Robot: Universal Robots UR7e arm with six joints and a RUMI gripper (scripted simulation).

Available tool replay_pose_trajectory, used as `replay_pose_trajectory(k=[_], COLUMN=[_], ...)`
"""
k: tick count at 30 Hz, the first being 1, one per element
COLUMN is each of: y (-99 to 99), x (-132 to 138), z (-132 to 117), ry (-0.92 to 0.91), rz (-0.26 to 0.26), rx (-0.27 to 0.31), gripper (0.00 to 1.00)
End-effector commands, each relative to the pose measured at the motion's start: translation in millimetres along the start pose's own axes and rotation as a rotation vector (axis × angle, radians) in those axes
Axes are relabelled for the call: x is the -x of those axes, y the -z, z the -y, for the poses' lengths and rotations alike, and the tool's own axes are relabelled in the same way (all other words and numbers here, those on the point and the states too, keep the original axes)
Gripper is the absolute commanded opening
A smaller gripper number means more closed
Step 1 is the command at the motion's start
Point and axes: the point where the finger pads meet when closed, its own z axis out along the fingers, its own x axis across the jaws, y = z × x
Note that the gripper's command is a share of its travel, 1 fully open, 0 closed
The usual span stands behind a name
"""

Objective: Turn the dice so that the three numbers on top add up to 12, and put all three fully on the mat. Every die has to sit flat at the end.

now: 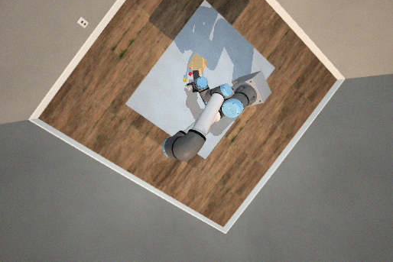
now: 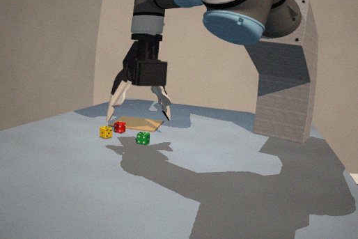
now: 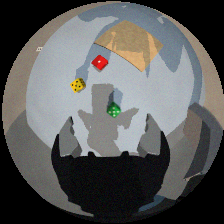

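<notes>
A red die (image 1: pixel 190 73) (image 2: pixel 120 127) (image 3: pixel 100 62) lies flat on the table just off the near edge of the tan mat (image 1: pixel 197 61) (image 2: pixel 134 123) (image 3: pixel 131 41). Its top shows one pip in the wrist view. A yellow die (image 1: pixel 185 79) (image 2: pixel 106 132) (image 3: pixel 77 85) lies flat beside it, with several pips on top. A green die (image 2: pixel 143 138) (image 3: pixel 114 110) lies flat, apart from both, off the mat. Its top shows several pips, too small to count surely; the arm hides it in the top view. My gripper (image 2: pixel 138 120) (image 3: pixel 108 115) is open and empty, above the table; the green die shows between its fingers in the wrist view.
The blue-grey table (image 1: pixel 153 97) (image 2: pixel 52 179) carries the arm's pedestal (image 1: pixel 262 85) (image 2: pixel 283 106) on the right. The arm bends above the table and casts shadows across it. No die rests on the mat.
</notes>
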Motion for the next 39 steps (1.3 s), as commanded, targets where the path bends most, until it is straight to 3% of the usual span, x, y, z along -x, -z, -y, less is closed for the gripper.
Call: replay_pose_trajectory(k=[1, 27, 39], y=[0.2, 0.2, 0.2], x=[-1, 0, 24], z=[-1, 0, 20], ry=[-0.003, -0.003, -0.003], rz=[0.000, 0.000, 0.000], rx=[0.000, 0.000, 0.000], gripper=[1.00, 1.00, 1.00])
